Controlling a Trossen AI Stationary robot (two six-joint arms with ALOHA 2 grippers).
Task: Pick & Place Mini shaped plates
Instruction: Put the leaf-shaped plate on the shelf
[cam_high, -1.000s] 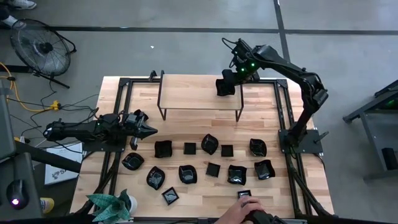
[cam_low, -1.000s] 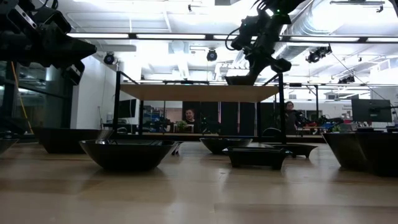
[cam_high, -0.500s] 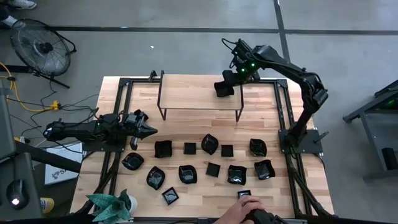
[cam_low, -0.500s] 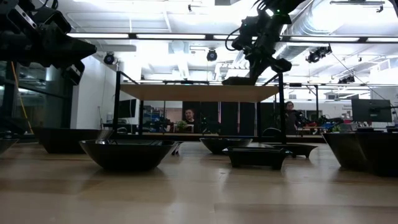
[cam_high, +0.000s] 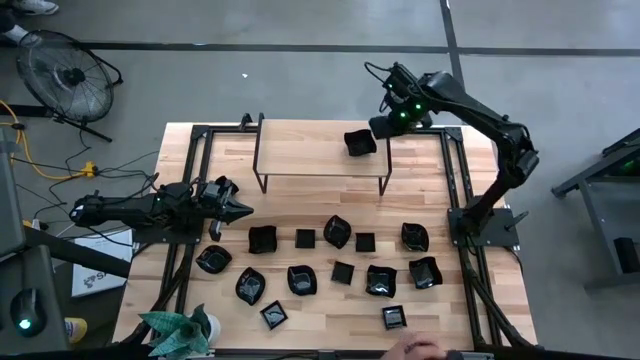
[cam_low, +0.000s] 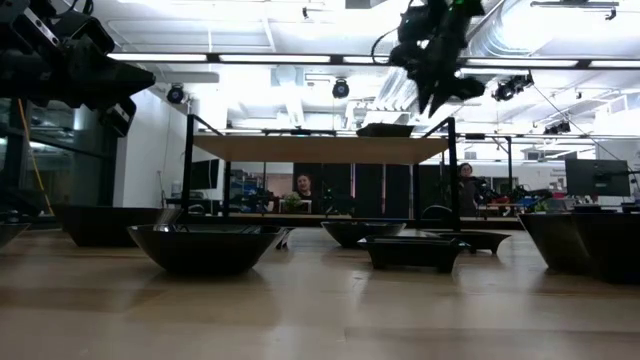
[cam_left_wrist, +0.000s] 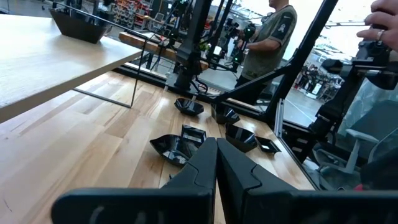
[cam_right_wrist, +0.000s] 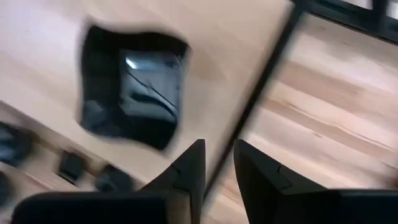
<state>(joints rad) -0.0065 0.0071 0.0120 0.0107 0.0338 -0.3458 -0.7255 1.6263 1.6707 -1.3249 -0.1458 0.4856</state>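
Since a second ago the right gripper (cam_high: 385, 126) has let go of the small glossy black wavy-edged dish (cam_high: 359, 142) and drawn back toward the shelf's right end, so the dish now sits alone on the raised light-wood shelf (cam_high: 300, 150) near that end, and the person's hand (cam_high: 420, 349) at the near table edge has mostly pulled away. In the right wrist view the dish (cam_right_wrist: 132, 93) lies ahead of and to one side of the two dark fingers (cam_right_wrist: 189, 171), which stand slightly apart with nothing between them; from the low view the gripper (cam_low: 437, 75) hangs above the shelf (cam_low: 320, 149), clear of the dish (cam_low: 385, 130). With that one placed, the next pick looks to be among the remaining glossy black mini plates (cam_high: 337, 231) spread in two loose rows on the wooden table (cam_high: 300, 205) below and nearer than the shelf. The right-hand ones lie under the right arm's reach, so it would have to swing back and down over the shelf edge. The left gripper (cam_high: 240, 209) waits at the table's left side, fingers pressed together and empty, pointing toward the leftmost plates, which are nearer to it.
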